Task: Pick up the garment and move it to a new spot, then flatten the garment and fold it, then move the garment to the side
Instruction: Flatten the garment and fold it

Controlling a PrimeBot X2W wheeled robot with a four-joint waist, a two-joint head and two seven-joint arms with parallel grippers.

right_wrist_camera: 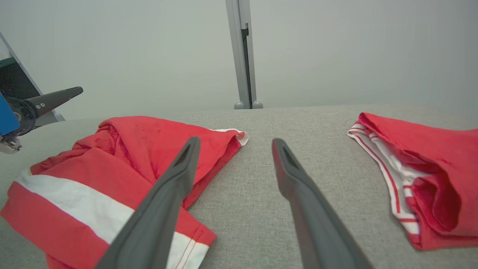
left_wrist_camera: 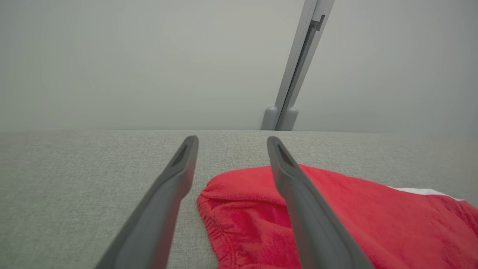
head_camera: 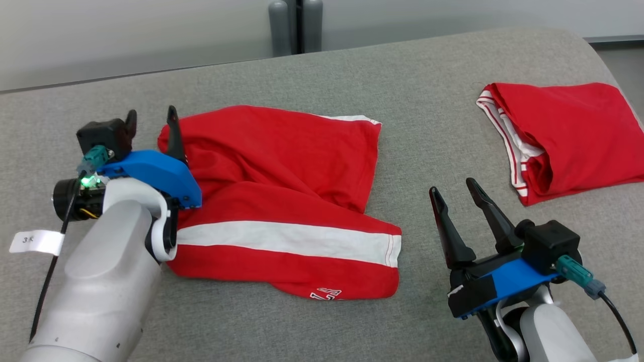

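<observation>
surface point(head_camera: 427, 151) grey woven fabric | room: pale wall point(left_wrist_camera: 149, 56), grey post point(head_camera: 296, 25) behind | left hand point(head_camera: 152, 111) spread | right hand point(head_camera: 452, 185) spread

A grey woven surface point(head_camera: 312, 75) covers most of the frame and has a rounded corner at the upper right. Behind it, along the top, there is a pale wall point(head_camera: 126, 35). At the top centre a grey post point(head_camera: 295, 25) with two rounded parts stands at the far edge. At the upper right lies a folded red cloth point(head_camera: 578, 130), with a white-and-red striped band on its left side.
</observation>
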